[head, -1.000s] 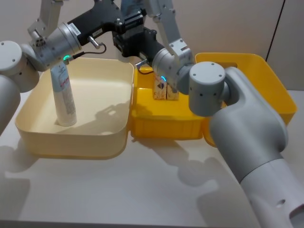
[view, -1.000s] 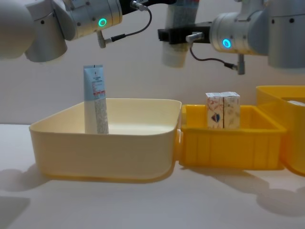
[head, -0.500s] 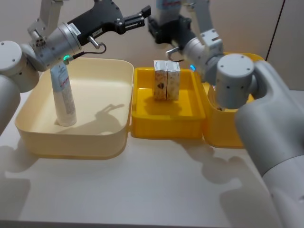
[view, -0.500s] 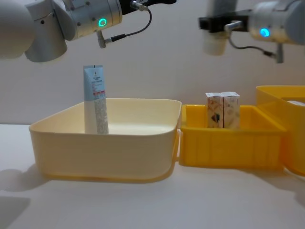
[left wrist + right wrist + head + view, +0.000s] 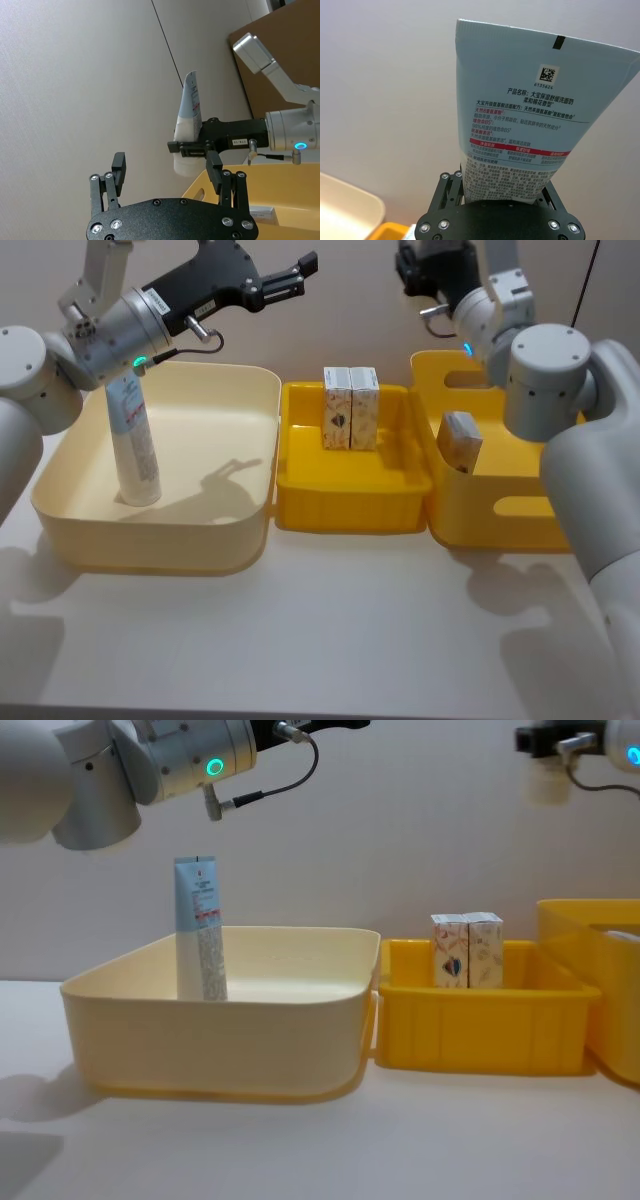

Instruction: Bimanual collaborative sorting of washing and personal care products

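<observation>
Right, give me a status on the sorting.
Sorted: one tube upright in the cream tray, two cartons in the small yellow tray. In hand: the right gripper holds a second tube. Left: a carton sits in the large yellow bin; the left gripper is open.

A plain pale wall [image 5: 420, 840] rises behind the white table [image 5: 330, 630], with a brown panel [image 5: 280, 60] adjoining.

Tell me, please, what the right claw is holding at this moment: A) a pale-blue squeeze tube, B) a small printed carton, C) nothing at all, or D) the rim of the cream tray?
A: in the right wrist view the right claw is clamped on the lower end of a pale-blue squeeze tube, and the left wrist view shows that same tube held upright in it.
</observation>
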Available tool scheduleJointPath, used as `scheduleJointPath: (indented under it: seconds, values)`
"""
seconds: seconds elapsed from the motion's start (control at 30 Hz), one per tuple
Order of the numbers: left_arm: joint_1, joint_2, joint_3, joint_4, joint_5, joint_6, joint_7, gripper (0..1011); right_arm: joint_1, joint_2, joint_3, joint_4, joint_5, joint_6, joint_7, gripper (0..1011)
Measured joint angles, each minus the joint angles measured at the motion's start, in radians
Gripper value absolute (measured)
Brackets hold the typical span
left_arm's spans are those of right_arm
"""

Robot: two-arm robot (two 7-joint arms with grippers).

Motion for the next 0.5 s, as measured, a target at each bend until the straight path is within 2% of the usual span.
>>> scheduleJointPath:
  seconds: [0.33,0.5]
  values:
    - [0.0,0.0,0.0,0.0,0.0,0.0,0.0,1000,0.035,0.002,0.038,0.051,-0.029,0.054,-0.092,499]
    - [0.0,0.0,0.0,0.0,0.0,0.0,0.0,1000,0.049,0.001,0.056,0.08,-0.047,0.103,-0.144,499]
